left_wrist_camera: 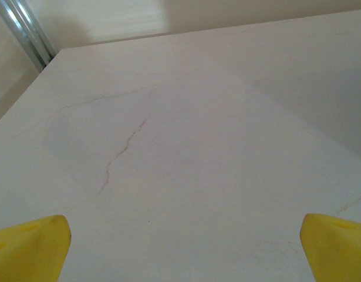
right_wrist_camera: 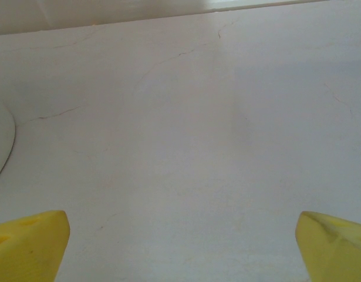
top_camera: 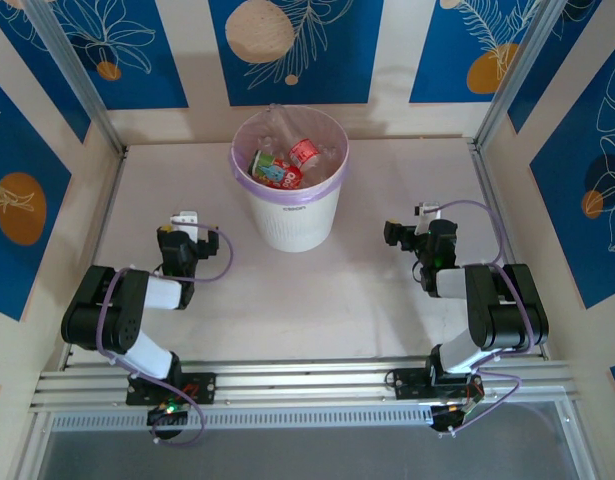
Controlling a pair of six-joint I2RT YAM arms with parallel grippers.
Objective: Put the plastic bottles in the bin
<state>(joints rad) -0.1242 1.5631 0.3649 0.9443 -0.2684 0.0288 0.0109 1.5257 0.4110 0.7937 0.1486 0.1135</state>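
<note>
You have the plastic bottles [top_camera: 285, 165] lying in the bin [top_camera: 289, 228] at the table's [top_camera: 317, 300] far middle, left gripper [left_wrist_camera: 183, 247] and right gripper [right_wrist_camera: 181, 244] both spread apart and empty, so the job looks done

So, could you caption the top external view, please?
Plastic bottles piled inside the bin, left gripper and right gripper flanking it.

Bin [top_camera: 288, 215] upright at back centre, open tabletop [top_camera: 317, 300] either side and in front, panel walls [top_camera: 27, 200] enclosing
</note>
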